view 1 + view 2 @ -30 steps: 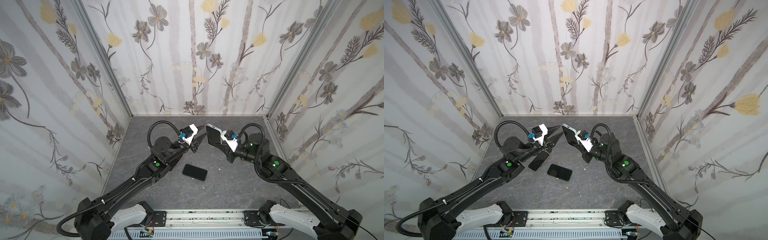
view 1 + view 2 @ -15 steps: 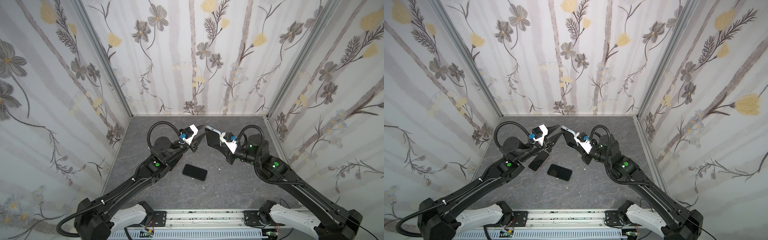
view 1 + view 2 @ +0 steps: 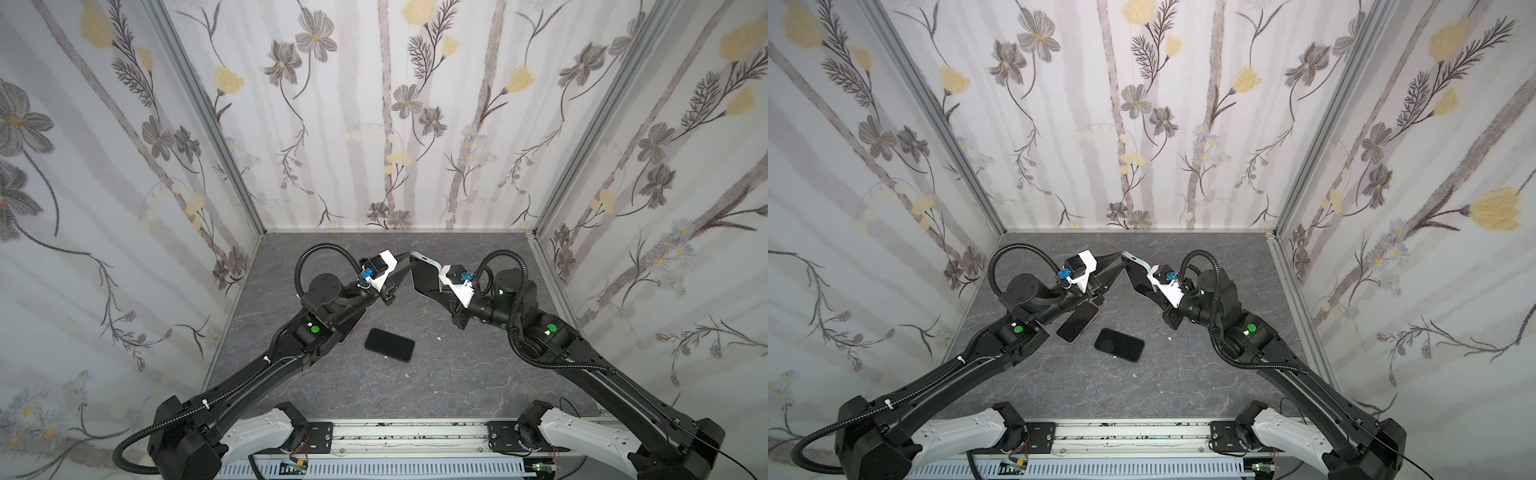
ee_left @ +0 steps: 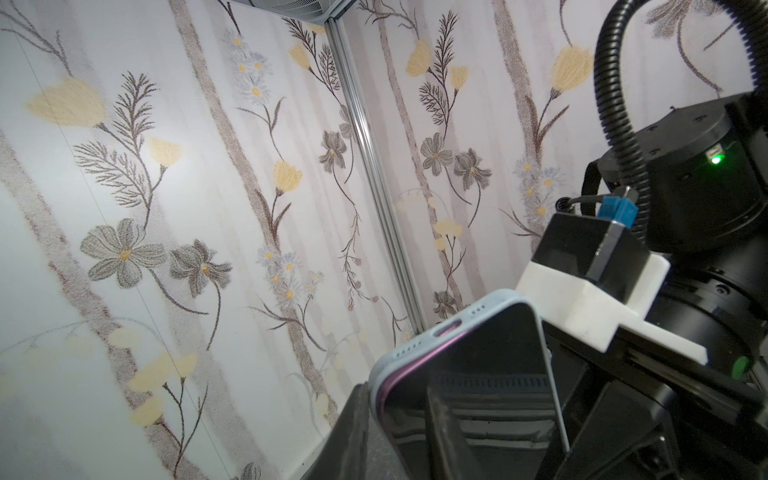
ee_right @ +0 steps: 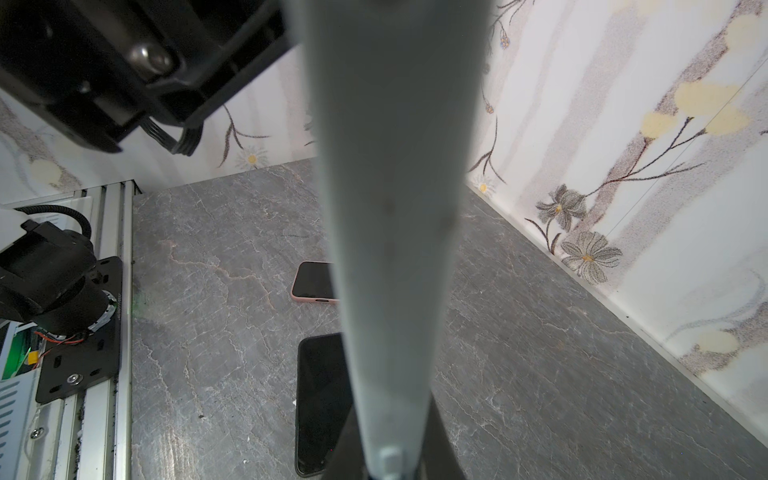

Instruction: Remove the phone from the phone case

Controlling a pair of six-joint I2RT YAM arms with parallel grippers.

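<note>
Left wrist view: phone [image 4: 478,374] sits in light-blue phone case [image 4: 419,347], aloft over the rear middle of the bench [image 3: 478,374], long axis steeply tilted, port end uppermost. Right gripper [image 3: 434,291] clamps it low. Left gripper [image 3: 407,262] fingers straddle its upper end; clamping undeterminable.

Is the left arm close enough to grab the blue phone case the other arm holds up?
Probably yes. The left gripper is open right at the free end of the blue phone case, its jaws on either side of it, and nothing stands between them.
</note>
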